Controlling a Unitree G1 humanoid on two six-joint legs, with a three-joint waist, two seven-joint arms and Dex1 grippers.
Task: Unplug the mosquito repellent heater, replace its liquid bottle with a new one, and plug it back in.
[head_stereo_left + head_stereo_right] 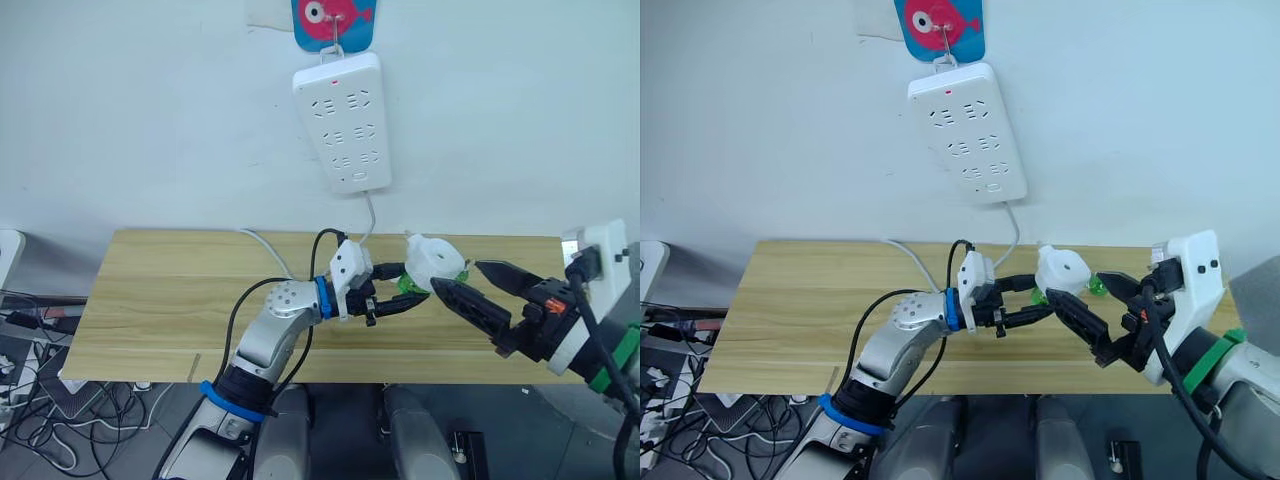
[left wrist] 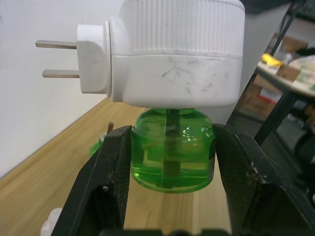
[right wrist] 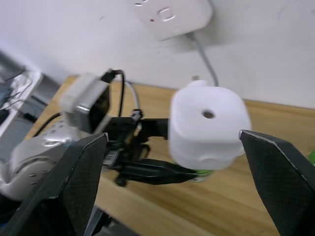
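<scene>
My left gripper (image 2: 170,196) is clamped on the clear green liquid bottle (image 2: 172,152) screwed under the small rounded white plastic mosquito repellent heater (image 2: 167,51), one black finger (image 2: 106,191) pressed to each side of the glass. I hold the heater in the air above the pale wooden table (image 1: 160,300), below the long white power strip (image 1: 342,120) that hangs on the wall, its two flat prongs (image 2: 54,59) bare. My right gripper (image 1: 470,275) is spread wide just beside the heater, its fingers apart and touching nothing.
</scene>
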